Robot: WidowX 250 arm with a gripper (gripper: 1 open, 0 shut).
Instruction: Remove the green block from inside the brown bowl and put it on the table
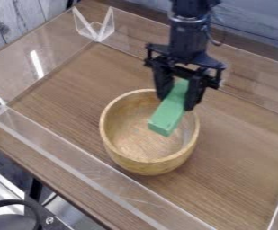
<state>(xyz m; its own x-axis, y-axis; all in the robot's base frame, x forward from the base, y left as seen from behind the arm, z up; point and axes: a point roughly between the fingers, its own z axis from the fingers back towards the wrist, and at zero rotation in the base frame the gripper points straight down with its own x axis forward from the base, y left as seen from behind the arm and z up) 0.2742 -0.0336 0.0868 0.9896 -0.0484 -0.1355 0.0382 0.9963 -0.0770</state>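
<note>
The green block (170,110) is seen tilted, its upper end caught between the fingers of the gripper (182,90) and its lower end hanging over the right half of the brown bowl's (127,151) hollow, clear of the bowl's floor. The bowl is set on the table (69,90), a brown wood-grain top, with its near rim not far from the front acrylic wall (93,181). Low clear walls are seen along the table's edges, and pale planking is visible beyond the far left corner.

The jaws are pinched on the block's upper part, held partly spread by its width, and the black gripper is pointed straight down from the arm above. The block is touched by nothing else.

A small clear angled piece (95,24) is stood at the far left corner, well apart from the bowl. A dark cable (12,214) is seen outside the front wall at the lower left. The table to the right of the bowl is shown as bare wood grain.
</note>
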